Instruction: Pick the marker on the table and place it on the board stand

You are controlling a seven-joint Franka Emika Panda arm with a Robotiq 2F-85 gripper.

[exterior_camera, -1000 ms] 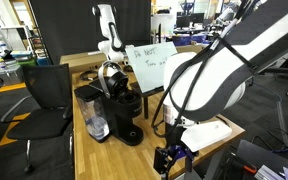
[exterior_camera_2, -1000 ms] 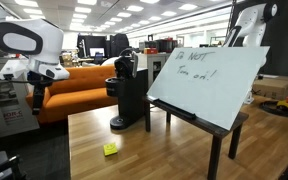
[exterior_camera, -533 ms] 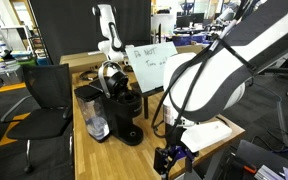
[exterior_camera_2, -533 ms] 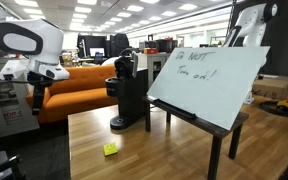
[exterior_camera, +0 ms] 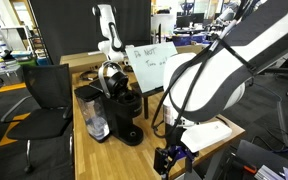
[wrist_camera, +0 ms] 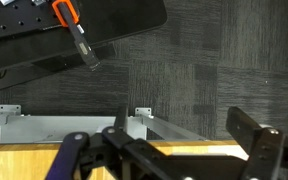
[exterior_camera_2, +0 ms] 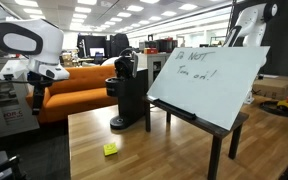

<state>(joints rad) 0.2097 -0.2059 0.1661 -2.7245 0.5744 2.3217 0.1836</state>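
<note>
The marker does not show in any view. The board stand, a white whiteboard with black handwriting on a black easel, stands on the light-wood table in both exterior views. My gripper hangs low at the near table edge, far from the board. In the wrist view the gripper is open and empty, with its fingers over the table edge and grey carpet beyond.
A black coffee machine stands beside the board, with a clear water tank on its side. A small yellow block lies on the table. A black chair stands beside the table. An orange-handled tool lies on a black panel beside the table.
</note>
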